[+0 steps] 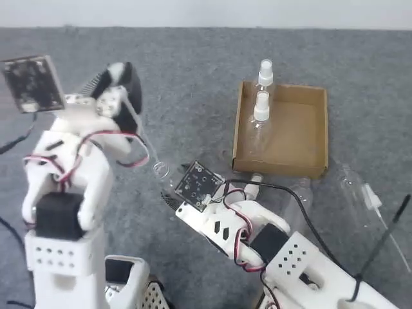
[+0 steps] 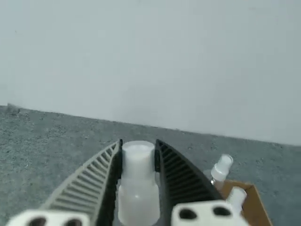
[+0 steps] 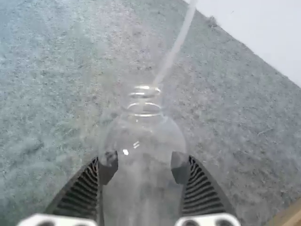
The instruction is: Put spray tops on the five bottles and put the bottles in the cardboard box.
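My left gripper (image 1: pixel 118 76) is raised over the left of the table, shut on a white spray top (image 2: pixel 137 181). The top's thin dip tube (image 1: pixel 147 147) slants down to the open neck (image 3: pixel 143 106) of a clear bottle (image 3: pixel 141 160). My right gripper (image 3: pixel 143 165) is shut on that bottle's body, holding it tilted near the table's middle (image 1: pixel 162 171). The cardboard box (image 1: pixel 309 132) sits at the back right, with two capped bottles (image 1: pixel 261 109) standing along its left side.
Two more clear bottles lie on the grey carpet, one (image 1: pixel 301 193) close in front of the box and one (image 1: pixel 355 192) off to the box's right with a loose spray top (image 1: pixel 373 196) beside it. A black cable (image 1: pixel 302 212) crosses there.
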`<state>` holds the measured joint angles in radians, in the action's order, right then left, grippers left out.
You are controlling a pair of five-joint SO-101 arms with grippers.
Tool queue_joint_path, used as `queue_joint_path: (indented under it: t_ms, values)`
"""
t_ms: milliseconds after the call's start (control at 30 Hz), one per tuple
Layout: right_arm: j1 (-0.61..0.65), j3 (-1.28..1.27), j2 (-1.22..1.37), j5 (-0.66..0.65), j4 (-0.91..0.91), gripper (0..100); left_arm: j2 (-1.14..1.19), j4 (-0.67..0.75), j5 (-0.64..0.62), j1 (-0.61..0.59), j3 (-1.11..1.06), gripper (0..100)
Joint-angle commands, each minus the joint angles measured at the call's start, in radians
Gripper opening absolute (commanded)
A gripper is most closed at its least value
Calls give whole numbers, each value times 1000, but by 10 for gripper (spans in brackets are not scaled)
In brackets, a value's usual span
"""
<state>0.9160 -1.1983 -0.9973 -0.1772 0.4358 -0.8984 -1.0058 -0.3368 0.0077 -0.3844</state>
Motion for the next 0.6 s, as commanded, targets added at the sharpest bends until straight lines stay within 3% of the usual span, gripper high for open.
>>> queue_joint_path:
  t_ms: [0,67,233,433,567]
  values:
    - [-35,15,-44,15,-7,6,-124,-140,-3,89,-1,40]
    - [-76,12,-44,52,-67,6,-150,-120,43,97,-47,40]
    - [-113,11,-44,285,-200,6,-160,-26,75,153,-246,40]
    - [-114,9,-44,292,-228,6,-160,-23,77,227,-289,58]
    - [-114,9,-44,292,-228,6,-161,-58,107,193,-231,171]
